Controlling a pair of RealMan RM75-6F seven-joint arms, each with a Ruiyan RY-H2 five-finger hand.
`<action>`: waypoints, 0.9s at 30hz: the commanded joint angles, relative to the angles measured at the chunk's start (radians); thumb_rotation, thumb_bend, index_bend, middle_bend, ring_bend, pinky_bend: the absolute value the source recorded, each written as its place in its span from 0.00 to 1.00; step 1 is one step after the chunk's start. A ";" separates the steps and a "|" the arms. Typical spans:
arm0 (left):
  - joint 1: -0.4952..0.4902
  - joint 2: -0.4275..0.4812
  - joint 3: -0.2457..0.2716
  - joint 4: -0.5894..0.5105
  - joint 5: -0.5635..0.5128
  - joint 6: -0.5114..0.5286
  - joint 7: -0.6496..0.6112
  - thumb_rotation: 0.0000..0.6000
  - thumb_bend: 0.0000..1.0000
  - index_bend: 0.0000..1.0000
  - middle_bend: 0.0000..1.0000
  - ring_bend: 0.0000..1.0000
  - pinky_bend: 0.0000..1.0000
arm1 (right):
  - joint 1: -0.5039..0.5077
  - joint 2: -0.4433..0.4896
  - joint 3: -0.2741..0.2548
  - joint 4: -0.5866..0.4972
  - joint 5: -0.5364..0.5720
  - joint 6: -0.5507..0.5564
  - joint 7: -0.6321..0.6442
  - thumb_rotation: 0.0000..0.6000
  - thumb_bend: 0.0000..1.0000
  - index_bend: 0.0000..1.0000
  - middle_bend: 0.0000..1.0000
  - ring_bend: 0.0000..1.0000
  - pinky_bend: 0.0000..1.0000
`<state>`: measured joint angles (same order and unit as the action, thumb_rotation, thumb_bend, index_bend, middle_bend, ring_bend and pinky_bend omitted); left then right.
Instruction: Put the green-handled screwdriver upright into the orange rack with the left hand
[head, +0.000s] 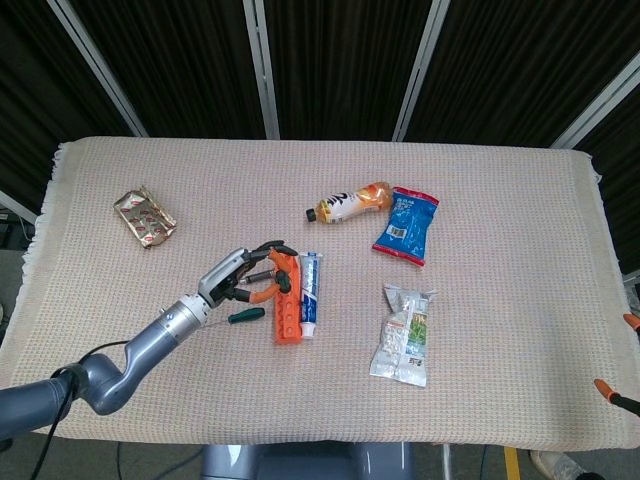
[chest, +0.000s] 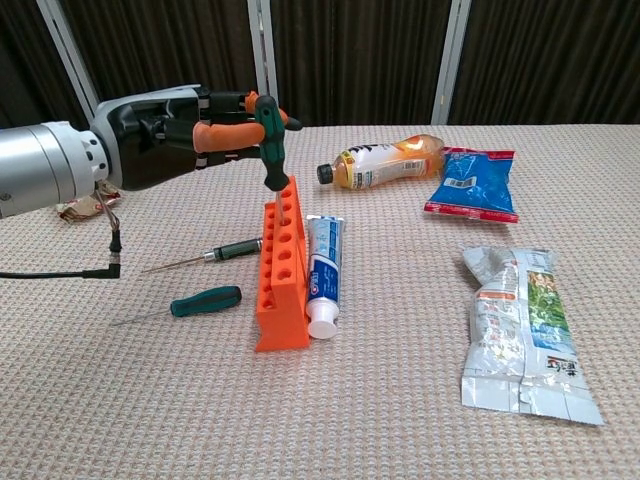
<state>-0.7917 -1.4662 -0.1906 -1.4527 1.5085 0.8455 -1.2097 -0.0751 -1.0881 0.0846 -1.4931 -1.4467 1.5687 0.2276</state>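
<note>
The left robot hand (chest: 190, 135) clamps the green-handled screwdriver (chest: 272, 135) over the orange plastic rack (chest: 282, 268); keep the shaft vertical while lowering it.

Three screwdrivers (chest: 271, 140) (chest: 205, 300) (chest: 215, 254), one orange rack (chest: 282, 270), one toothpaste tube (chest: 322, 275), one bottle (chest: 385, 161), three snack packets (chest: 471, 183) (chest: 520, 334) (head: 145, 217)

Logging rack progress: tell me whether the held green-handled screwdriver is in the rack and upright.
In and near upright. The left hand grips the green-handled screwdriver, leaning slightly, its shaft entering a far-end hole of the orange rack. Depth cannot be told.
</note>
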 joint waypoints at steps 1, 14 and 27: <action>-0.006 -0.010 0.005 0.008 -0.009 0.004 0.016 1.00 0.47 0.50 0.17 0.00 0.03 | 0.001 0.000 0.000 0.000 0.001 -0.002 -0.001 1.00 0.00 0.14 0.05 0.00 0.03; -0.009 -0.040 0.022 0.034 -0.024 0.031 0.040 1.00 0.46 0.50 0.17 0.00 0.02 | 0.001 -0.001 0.002 0.002 0.008 -0.008 0.000 1.00 0.00 0.14 0.05 0.00 0.03; -0.003 -0.076 0.035 0.068 -0.040 0.050 0.116 0.99 0.46 0.47 0.16 0.00 0.01 | 0.004 -0.001 0.004 0.003 0.012 -0.016 0.001 1.00 0.00 0.14 0.05 0.00 0.03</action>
<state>-0.7953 -1.5390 -0.1579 -1.3879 1.4689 0.8948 -1.0999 -0.0707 -1.0890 0.0884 -1.4905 -1.4343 1.5525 0.2284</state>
